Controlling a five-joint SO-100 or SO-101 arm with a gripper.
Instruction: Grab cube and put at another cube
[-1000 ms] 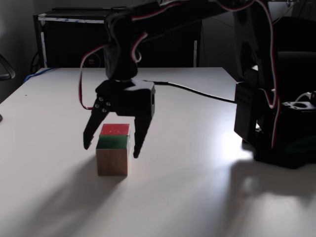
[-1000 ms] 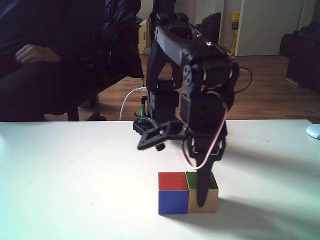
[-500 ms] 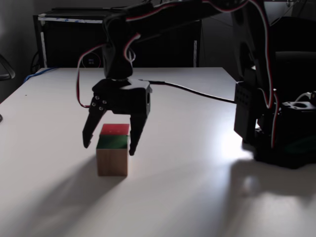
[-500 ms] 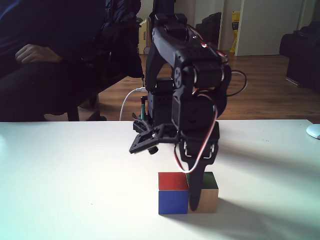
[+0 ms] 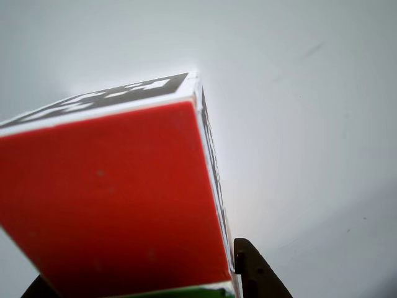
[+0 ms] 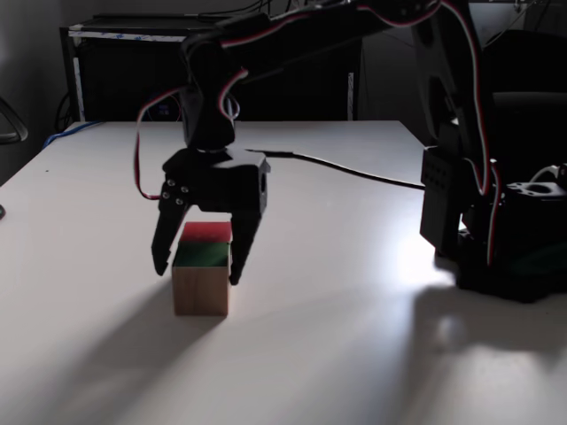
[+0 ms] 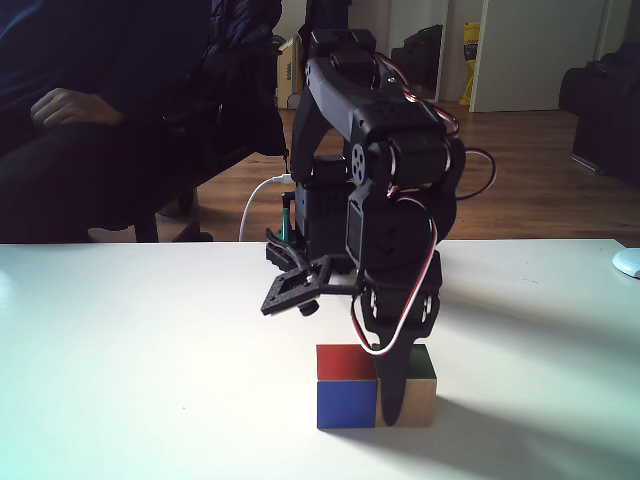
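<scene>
We see the claw (image 6: 197, 268) hanging spread wide over two cubes on the white tabletop (image 6: 354, 336), one finger (image 6: 162, 239) on each side of the green-topped cube (image 6: 202, 279) without touching it, so it has hold of nothing. In a fixed view from the front, that cube (image 7: 421, 391) shows a green top and a plain wood side, and it sits flush against the red-topped cube (image 7: 346, 386), whose near face is blue. From the other fixed view the red top (image 6: 205, 232) lies just behind the green one, the two touching in a line. In the other view, very close, the red face (image 5: 118, 198) fills the left half, with black-and-white marker patterns on the white-edged sides beside it, a thin green strip (image 5: 180, 292) at the bottom edge and a dark fingertip (image 5: 254, 273) just right of it. The arm (image 7: 385, 180) stands behind the cubes, its base (image 6: 505, 239) to the right in a fixed view, with a black cable (image 6: 354, 168) running across the tabletop. A person's hand (image 7: 70, 105) rests on a dark-clothed lap in the background, well apart from the cubes.
</scene>
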